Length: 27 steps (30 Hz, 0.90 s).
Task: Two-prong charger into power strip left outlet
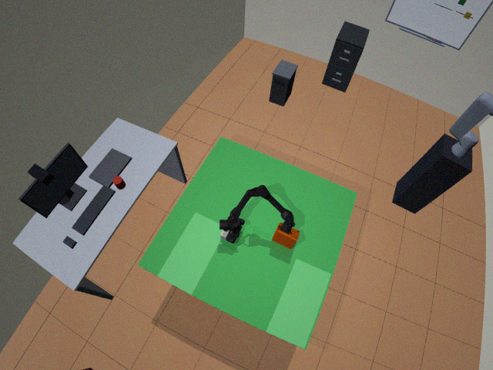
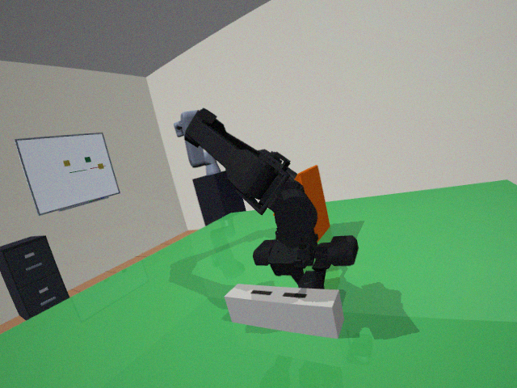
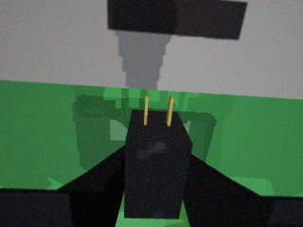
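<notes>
red mug on the pale desk

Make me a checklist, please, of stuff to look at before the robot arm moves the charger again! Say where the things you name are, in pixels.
1. Charger held by the gripper: ok. The black charger (image 3: 158, 170) is pinched in the gripper (image 1: 231, 237) (image 3: 152, 152).
2. Both prongs out in front: ok. Two gold prongs (image 3: 146, 110) point away from the charger.
3. Prongs in an outlet: not ok. The wrist view shows them bare, outside the dark slot.
4. Power strip sitting flat: ok. The white power strip (image 1: 224, 233) (image 2: 283, 313) (image 3: 57, 52) rests on the green top (image 1: 254, 278) (image 2: 145, 334) (image 3: 28, 137).
5. Prongs lined up with the left outlet: cannot tell. The wrist view shows only one slot.
</notes>
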Available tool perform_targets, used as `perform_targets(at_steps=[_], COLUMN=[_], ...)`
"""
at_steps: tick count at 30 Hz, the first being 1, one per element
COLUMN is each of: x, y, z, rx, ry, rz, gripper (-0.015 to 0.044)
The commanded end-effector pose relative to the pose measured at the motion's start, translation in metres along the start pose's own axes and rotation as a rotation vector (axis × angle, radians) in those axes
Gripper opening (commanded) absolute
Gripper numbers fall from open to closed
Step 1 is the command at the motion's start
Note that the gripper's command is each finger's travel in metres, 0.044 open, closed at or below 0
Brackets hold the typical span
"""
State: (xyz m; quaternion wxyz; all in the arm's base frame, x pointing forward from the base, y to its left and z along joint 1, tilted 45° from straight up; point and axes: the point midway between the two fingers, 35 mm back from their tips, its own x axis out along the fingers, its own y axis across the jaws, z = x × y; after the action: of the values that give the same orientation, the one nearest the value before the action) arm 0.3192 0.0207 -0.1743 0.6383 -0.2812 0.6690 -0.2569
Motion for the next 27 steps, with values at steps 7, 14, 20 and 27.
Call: perform_targets(at_steps=[7, 14, 20, 27], x=[-0.0005, -0.0007, -0.0008, -0.0009], y=[-0.0005, -0.0005, -0.0005, -0.0005], z=[0.0031, 0.0048, 0.0062, 0.0076], rx=[0.0, 0.0, 0.001, 0.001], ry=[-0.001, -0.001, -0.001, -0.001], rz=[-0.003, -0.003, -0.003, -0.003], gripper=[0.0, 0.0, 0.0, 0.0])
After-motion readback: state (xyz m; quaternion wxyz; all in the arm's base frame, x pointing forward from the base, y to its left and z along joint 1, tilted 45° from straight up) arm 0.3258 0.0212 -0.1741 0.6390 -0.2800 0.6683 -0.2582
